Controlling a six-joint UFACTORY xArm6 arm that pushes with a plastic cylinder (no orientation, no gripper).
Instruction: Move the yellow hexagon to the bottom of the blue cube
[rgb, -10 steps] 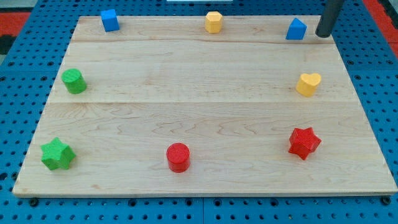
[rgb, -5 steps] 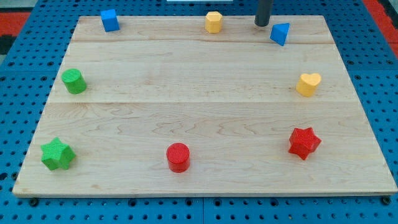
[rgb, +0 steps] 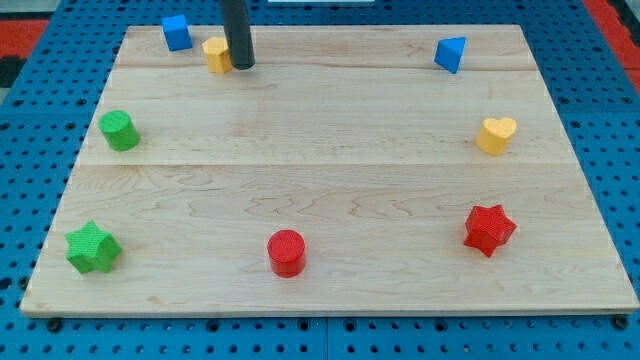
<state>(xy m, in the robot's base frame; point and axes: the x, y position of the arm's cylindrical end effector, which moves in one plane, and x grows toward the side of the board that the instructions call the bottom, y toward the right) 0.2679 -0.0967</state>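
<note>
One yellow hexagon (rgb: 216, 55) touches my tip (rgb: 242, 66).

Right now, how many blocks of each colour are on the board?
Blue: 2, the blue cube and the blue triangle-like block.
Yellow: 2, the yellow hexagon, with my tip just at its right, and the yellow heart.
Green: 2, the green cylinder and the green star.
Red: 2, the red cylinder and the red star.
Total: 8 blocks.
</note>
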